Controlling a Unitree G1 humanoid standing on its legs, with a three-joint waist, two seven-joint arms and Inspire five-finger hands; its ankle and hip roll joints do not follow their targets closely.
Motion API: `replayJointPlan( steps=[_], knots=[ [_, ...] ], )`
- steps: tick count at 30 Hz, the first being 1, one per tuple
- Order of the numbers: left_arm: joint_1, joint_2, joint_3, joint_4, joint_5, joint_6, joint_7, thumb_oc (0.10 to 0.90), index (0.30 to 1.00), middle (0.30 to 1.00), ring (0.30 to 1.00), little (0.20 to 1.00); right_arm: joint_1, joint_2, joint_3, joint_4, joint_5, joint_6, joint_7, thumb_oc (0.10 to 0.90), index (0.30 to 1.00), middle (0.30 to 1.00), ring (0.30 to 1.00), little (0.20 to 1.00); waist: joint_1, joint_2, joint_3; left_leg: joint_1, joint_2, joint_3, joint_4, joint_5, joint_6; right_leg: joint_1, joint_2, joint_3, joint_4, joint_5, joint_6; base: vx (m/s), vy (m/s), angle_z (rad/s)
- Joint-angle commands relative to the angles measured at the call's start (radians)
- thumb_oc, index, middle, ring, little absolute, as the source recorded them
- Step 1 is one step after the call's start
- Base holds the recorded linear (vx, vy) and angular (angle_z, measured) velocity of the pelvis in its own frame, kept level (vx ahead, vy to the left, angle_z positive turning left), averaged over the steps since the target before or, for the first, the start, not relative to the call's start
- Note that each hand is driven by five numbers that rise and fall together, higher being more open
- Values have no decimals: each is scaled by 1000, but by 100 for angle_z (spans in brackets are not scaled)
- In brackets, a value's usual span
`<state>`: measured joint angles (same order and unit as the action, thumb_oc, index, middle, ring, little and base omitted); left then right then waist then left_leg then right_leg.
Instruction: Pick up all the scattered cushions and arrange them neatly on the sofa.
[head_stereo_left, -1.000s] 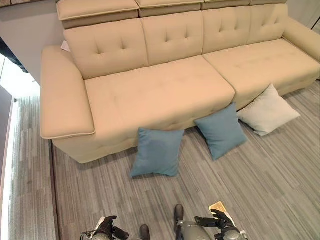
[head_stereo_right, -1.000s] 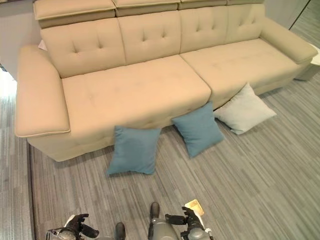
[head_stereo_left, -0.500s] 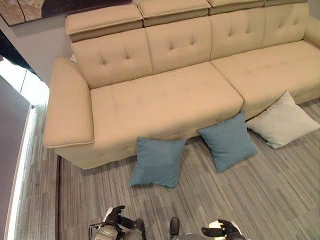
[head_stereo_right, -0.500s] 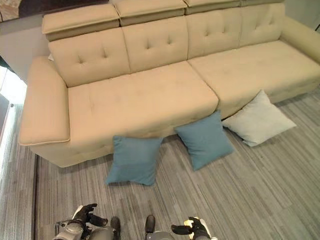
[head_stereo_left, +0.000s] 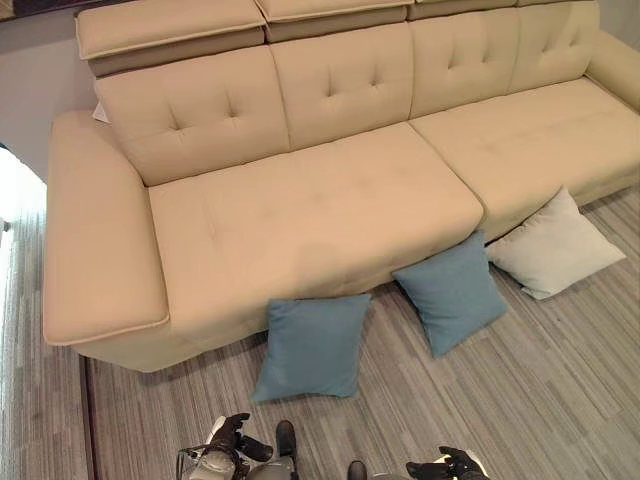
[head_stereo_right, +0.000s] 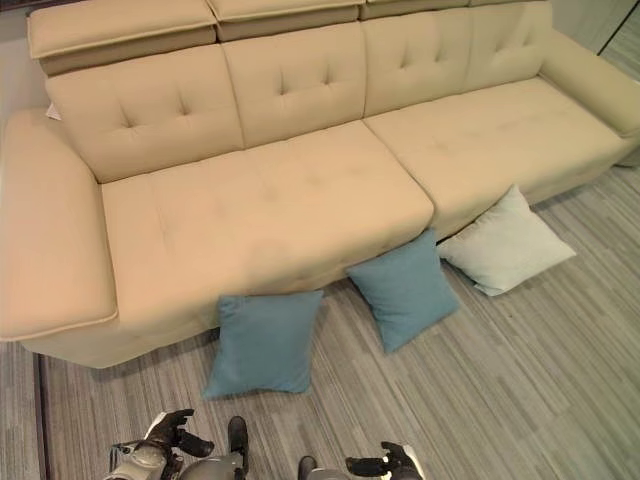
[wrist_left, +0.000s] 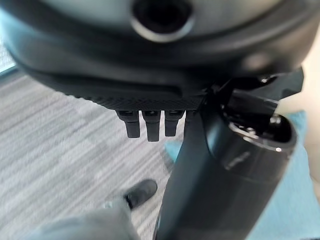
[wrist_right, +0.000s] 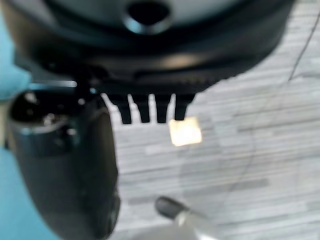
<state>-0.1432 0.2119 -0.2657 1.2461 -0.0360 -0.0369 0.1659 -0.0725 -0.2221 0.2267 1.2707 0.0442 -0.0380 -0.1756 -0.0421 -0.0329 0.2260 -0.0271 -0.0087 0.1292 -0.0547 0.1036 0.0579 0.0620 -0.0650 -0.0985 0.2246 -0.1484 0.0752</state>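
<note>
Unmoved since earlier: three square fabric cushions on the grey striped floor (head_stereo_left: 560, 400).
Two blue cushions (head_stereo_left: 312, 346) (head_stereo_left: 449, 291) and one white cushion (head_stereo_left: 554, 246) lean against the beige tufted sofa (head_stereo_left: 310, 210); left hand (head_stereo_left: 228, 442) and right hand (head_stereo_left: 446, 465) hover empty, fingers relaxed.

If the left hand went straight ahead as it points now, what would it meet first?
Probably the grey striped floor; the left hand is low, empty and short of it. Depth is unclear.

Three cushions (head_stereo_left: 311, 346) (head_stereo_left: 449, 291) (head_stereo_left: 553, 247) lie in a row on the floor (head_stereo_left: 560, 390), leaning against the sofa (head_stereo_left: 310, 210) front.
</note>
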Motion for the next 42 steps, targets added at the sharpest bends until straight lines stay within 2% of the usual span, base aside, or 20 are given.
replayJointPlan(
  steps=[1, 4, 7, 10, 12, 13, 14, 15, 17, 18, 20, 23, 25, 26, 28, 31, 32, 38, 42],
  knots=[
    [18, 29, 6, -6, 16, -15, 17, 800, 900, 900, 900, 900, -13, -29, 23, -39, -7, -9, -11, 800, 900, 900, 900, 900, 12, -23, -14, -61, -6, -21, 129, -147, -8, -85, -43, 55, 129, 100, 49, 45, 104, -1],
    [18, 41, 16, -8, 8, -17, 24, 800, 900, 900, 900, 900, -16, -26, 28, -58, -6, -13, -15, 800, 900, 900, 900, 900, 13, -11, -1, -41, -1, -20, 118, -158, 1, -146, -54, 23, 202, 113, 43, 75, 109, 4],
    [21, 45, 20, -4, 7, -19, 21, 800, 900, 900, 900, 900, -18, -26, 35, -60, -12, -15, -17, 800, 900, 900, 900, 900, 12, -13, -6, -11, -5, -28, 88, -161, -3, -149, -38, -28, 98, 66, 19, 134, 17, 0],
    [20, 47, 24, 2, 7, -21, 20, 800, 900, 900, 900, 900, -26, -29, 44, -60, -15, -15, -18, 800, 900, 900, 900, 900, 10, -25, 4, 6, -17, -35, 73, -162, -9, -185, 2, -59, -6, 78, 8, 86, -44, -8],
    [23, 48, 31, 2, 5, -23, 22, 800, 900, 900, 900, 900, -24, -32, 45, -62, -21, -16, -18, 800, 900, 900, 900, 900, 13, -30, 10, 9, -21, -37, 72, -164, -15, -165, -5, -97, -56, 79, 13, 47, -69, -11],
    [23, 48, 31, 2, 5, -23, 22, 800, 900, 900, 900, 900, -24, -32, 45, -62, -21, -16, -18, 800, 900, 900, 900, 900, 13, -30, 10, 10, -21, -38, 72, -164, -15, -163, -5, -98, -57, 79, 13, 57, -99, 4],
    [21, 46, 26, 0, 12, -24, 23, 800, 900, 900, 900, 900, -24, -35, 48, -62, -21, -18, -20, 800, 900, 900, 900, 900, 7, -34, 15, 8, -27, -47, 80, -166, -23, -155, 25, -50, -72, 75, 1, 49, -110, 11],
    [20, 45, 26, -1, 14, -26, 21, 800, 900, 900, 900, 900, -23, -39, 46, -62, -20, -19, -23, 800, 900, 900, 900, 900, 10, -36, 14, 3, -27, -46, 90, -171, -29, -147, 24, -50, -95, 78, -3, 65, -172, 10],
    [18, 43, 20, -2, 21, -28, 18, 800, 900, 900, 900, 900, -22, -43, 45, -60, -16, -23, -26, 800, 900, 900, 900, 900, 9, -39, 13, -6, -27, -43, 111, -180, -40, -131, 28, -52, -120, 76, -12, 24, -121, 17],
    [15, 37, 9, -8, 29, -30, 9, 800, 900, 900, 900, 900, -17, -48, 41, -59, -12, -27, -28, 800, 900, 900, 900, 900, 6, -42, 18, -30, -21, -32, 173, -190, -63, -101, 29, -59, -151, 68, -27, -11, -115, 15],
    [9, 30, -1, -15, 28, -30, 9, 800, 900, 900, 900, 900, -27, -58, 41, -63, -4, -31, -34, 800, 900, 900, 900, 900, 5, -46, 36, -77, -11, -20, 270, -193, -85, -78, 23, -69, -165, 65, -45, -51, -115, 30],
    [5, 24, -6, -19, 22, -30, 13, 800, 900, 900, 900, 900, -40, -65, 44, -69, 7, -35, -38, 800, 900, 900, 900, 900, 9, -47, 47, -121, -2, -26, 353, -200, -93, -68, 25, -66, -167, 59, -64, -34, -31, 28],
    [11, 21, -5, -17, 17, -28, 14, 800, 900, 900, 900, 900, -41, -68, 47, -69, 5, -33, -37, 800, 900, 900, 900, 900, 8, -44, 41, -112, 7, -43, 331, -207, -89, -59, 26, -57, -174, 55, -63, 67, 41, -15],
    [16, 19, -5, -15, 15, -28, 15, 800, 900, 900, 900, 900, -40, -71, 46, -68, 3, -35, -37, 800, 900, 900, 900, 900, 10, -41, 29, -105, 27, -55, 291, -192, -92, -49, 22, -52, -182, 51, -57, 84, 58, -16],
    [17, 18, -7, -14, 12, -29, 15, 800, 900, 900, 900, 900, -38, -72, 43, -68, 5, -35, -38, 800, 900, 900, 900, 900, 11, -40, 22, -103, 37, -69, 259, -176, -97, -43, 22, -48, -186, 49, -53, 97, 79, -7],
    [15, 16, -13, -16, 3, -31, 19, 800, 900, 900, 900, 900, -37, -73, 39, -64, 5, -39, -40, 800, 900, 900, 900, 900, 21, -31, 15, -95, 40, -149, 194, -148, -103, -34, 25, -29, -185, 38, -47, 128, 122, -14],
    [14, 15, -16, -18, 5, -30, 17, 800, 900, 900, 900, 900, -36, -74, 39, -64, 3, -38, -38, 800, 900, 900, 900, 900, 19, -29, 12, -91, 38, -157, 185, -145, -102, -32, 24, -26, -185, 37, -46, 117, 148, -20],
    [10, 21, -25, -21, 17, -31, 14, 800, 900, 900, 900, 900, -38, -64, 36, -60, 0, -30, -36, 800, 900, 900, 900, 900, 12, -25, 0, -64, 26, -121, 136, -152, -81, -57, -7, 3, -164, 53, -15, 82, 188, -25],
    [-7, 39, -5, -36, -14, -39, 35, 800, 900, 900, 900, 900, -60, -58, 31, -78, 17, -32, -45, 800, 900, 900, 900, 900, 20, -30, 13, -84, 15, -99, 129, -156, -63, -108, -27, 13, -138, 69, 7, 3, 102, -18]
  ],
)
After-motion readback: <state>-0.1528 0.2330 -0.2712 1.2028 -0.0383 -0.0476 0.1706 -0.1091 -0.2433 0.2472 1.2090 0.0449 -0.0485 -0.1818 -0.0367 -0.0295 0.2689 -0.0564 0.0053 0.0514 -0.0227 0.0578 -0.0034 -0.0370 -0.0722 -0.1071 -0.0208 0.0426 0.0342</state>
